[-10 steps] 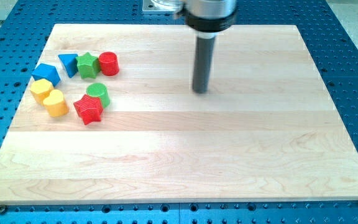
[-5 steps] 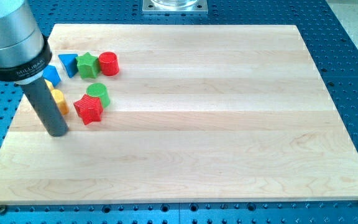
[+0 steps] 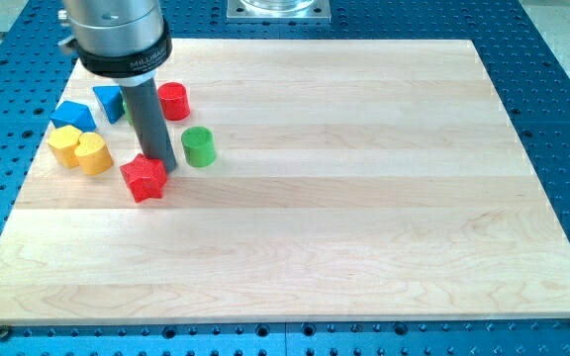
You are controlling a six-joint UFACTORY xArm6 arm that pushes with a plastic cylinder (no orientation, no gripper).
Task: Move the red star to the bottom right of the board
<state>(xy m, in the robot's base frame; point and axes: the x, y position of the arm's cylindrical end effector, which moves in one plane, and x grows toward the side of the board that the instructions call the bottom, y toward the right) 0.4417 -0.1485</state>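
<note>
The red star (image 3: 143, 179) lies on the left part of the wooden board (image 3: 364, 218). My tip (image 3: 158, 164) stands right at the star's upper right edge, touching or nearly touching it. A green cylinder (image 3: 198, 146) stands just right of the rod. A red cylinder (image 3: 173, 101) is above it. The green star is mostly hidden behind the rod.
A blue triangular block (image 3: 108, 101) and a blue block (image 3: 72, 116) lie at the upper left. A yellow block (image 3: 64, 142) and a yellow heart-like block (image 3: 93, 154) sit left of the red star. A blue perforated table (image 3: 562, 119) surrounds the board.
The rod swung from the board's top middle to the far left, then to the red star's upper right. The green cylinder slid right, away from the star.
</note>
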